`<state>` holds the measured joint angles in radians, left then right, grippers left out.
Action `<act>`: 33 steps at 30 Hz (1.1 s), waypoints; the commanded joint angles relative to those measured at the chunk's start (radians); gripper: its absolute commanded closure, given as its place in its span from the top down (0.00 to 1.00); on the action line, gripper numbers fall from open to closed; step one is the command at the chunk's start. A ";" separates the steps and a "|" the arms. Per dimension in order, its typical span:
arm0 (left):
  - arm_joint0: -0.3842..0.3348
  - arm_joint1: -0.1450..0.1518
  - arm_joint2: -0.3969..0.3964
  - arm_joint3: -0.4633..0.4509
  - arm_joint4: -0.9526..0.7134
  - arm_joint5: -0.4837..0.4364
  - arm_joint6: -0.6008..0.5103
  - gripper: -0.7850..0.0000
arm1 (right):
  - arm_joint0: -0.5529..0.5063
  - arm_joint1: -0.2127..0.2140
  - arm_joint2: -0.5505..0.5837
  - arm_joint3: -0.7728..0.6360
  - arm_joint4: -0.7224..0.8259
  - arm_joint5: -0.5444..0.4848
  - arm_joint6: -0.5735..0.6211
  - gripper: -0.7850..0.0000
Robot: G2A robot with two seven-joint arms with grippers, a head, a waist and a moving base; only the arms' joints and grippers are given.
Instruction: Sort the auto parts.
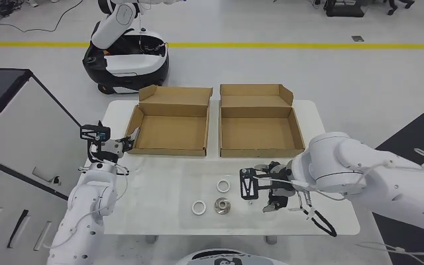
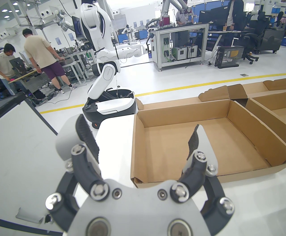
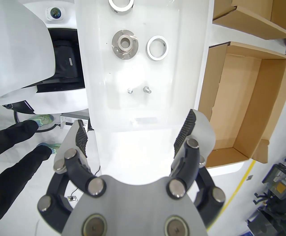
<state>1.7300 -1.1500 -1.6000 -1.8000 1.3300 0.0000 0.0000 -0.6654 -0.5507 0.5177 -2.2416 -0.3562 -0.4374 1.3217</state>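
Note:
Several metal parts lie on the white table (image 1: 165,179) near its front edge. They are a flanged hub (image 1: 222,207) (image 3: 125,44), one ring (image 1: 224,186) (image 3: 157,47) beside it, another ring (image 1: 199,208) (image 3: 120,5) farther left, and two small bolts (image 3: 130,90) (image 3: 146,89). My right gripper (image 1: 243,184) (image 3: 135,117) hangs open just right of the parts, pointing at the bolts, holding nothing. My left gripper (image 1: 130,140) (image 2: 137,123) is open and empty at the table's left edge, facing the left cardboard box (image 1: 171,132) (image 2: 201,143).
Two open, empty cardboard boxes stand side by side at the back of the table, the right box (image 1: 258,132) (image 3: 236,100) near my right arm. Another robot on a dark base (image 1: 126,63) stands beyond the table. A grey panel (image 1: 26,119) is at the left.

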 commanded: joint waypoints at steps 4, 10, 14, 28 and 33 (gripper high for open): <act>0.000 0.000 0.000 0.000 0.000 0.000 0.000 1.00 | 0.000 0.000 0.000 0.000 0.000 0.000 0.000 1.00; 0.000 0.000 0.000 0.000 0.000 0.000 0.000 1.00 | 0.000 -0.003 0.016 0.010 0.007 -0.033 -0.030 1.00; 0.000 0.000 0.000 0.000 0.000 0.000 0.000 1.00 | 0.031 -0.013 0.008 0.009 0.076 -0.039 0.022 1.00; 0.000 0.000 0.000 0.000 0.000 0.000 0.000 1.00 | 0.337 -0.125 -0.325 0.091 0.229 0.089 0.150 1.00; 0.000 0.000 0.000 0.000 0.000 0.000 0.000 1.00 | 0.373 -0.177 -0.348 0.130 0.257 0.123 0.185 1.00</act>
<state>1.7300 -1.1500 -1.6000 -1.8000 1.3300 0.0000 0.0000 -0.2913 -0.7203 0.1688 -2.1156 -0.1003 -0.3193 1.5010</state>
